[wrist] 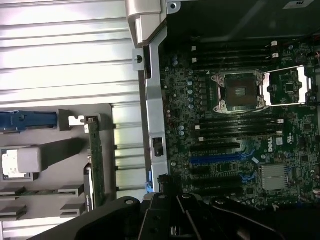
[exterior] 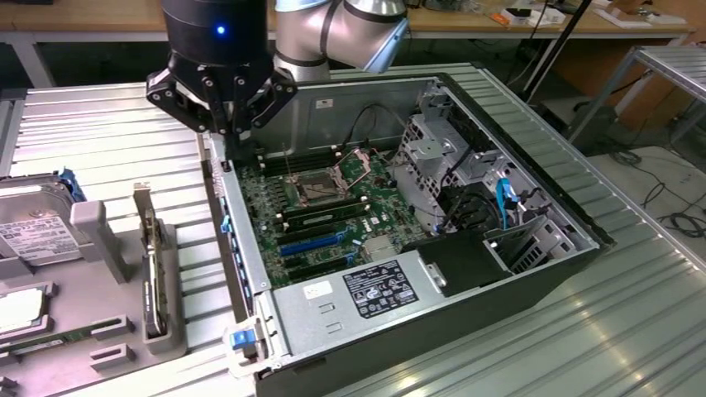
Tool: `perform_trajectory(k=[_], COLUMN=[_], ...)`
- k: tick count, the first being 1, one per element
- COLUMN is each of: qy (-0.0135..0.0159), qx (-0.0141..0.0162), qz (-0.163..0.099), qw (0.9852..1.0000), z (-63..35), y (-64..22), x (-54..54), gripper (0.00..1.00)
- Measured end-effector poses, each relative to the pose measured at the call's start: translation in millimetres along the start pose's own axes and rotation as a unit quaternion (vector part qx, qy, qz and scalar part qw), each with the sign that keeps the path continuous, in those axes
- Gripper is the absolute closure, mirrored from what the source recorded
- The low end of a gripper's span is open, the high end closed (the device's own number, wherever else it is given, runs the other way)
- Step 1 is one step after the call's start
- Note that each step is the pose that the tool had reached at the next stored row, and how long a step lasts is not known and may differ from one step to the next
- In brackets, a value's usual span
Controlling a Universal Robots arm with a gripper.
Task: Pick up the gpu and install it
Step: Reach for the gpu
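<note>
Grey plastic tray sits at the exterior view's left, on the ribbed metal table. Furthest left on it is a silver hard drive with a white label, standing on edge. Nearer the camera, a green memory stick lies in its groove.

The gpu is on the tray's right side. It stands on its long edge in a slot, silver bracket at the far end, untouched. It's just beside the left wall of the case, not in contact with it.

Next is the gripper: black, fingers pressed together, nothing between them. It hangs over the case's far-left corner, above the wall edge, well apart from the gpu. Wrist view agrees: card on edge in the tray, gripper body over the case wall next to the board.

Inside the open case is the green motherboard. The cpu socket has its latch frame flipped up, with black memory slots on either side. A blue expansion slot sits nearer the camera. Silver power supply with a black label is at the near end.

Right of the board is a metal drive cage, then a blue cable near the right wall.
</note>
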State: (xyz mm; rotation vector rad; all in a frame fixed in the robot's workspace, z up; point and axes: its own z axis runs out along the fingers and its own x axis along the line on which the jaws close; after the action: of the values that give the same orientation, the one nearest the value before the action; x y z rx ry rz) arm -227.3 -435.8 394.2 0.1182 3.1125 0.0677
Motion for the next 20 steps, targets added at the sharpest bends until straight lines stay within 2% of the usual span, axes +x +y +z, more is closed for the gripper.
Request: perform_trajectory(k=[9,16,20], qy=[0.0,0.0,0.0], qx=[0.0,0.0,0.0], qz=[0.0,0.0,0.0], qw=[1.0,1.0,1.0], z=[-0.7,-1.2,-1.5], y=[-11.6,-16.2,-22.9], x=[5.2,17.0,20.9], gripper=[0.89,0.89,0.89])
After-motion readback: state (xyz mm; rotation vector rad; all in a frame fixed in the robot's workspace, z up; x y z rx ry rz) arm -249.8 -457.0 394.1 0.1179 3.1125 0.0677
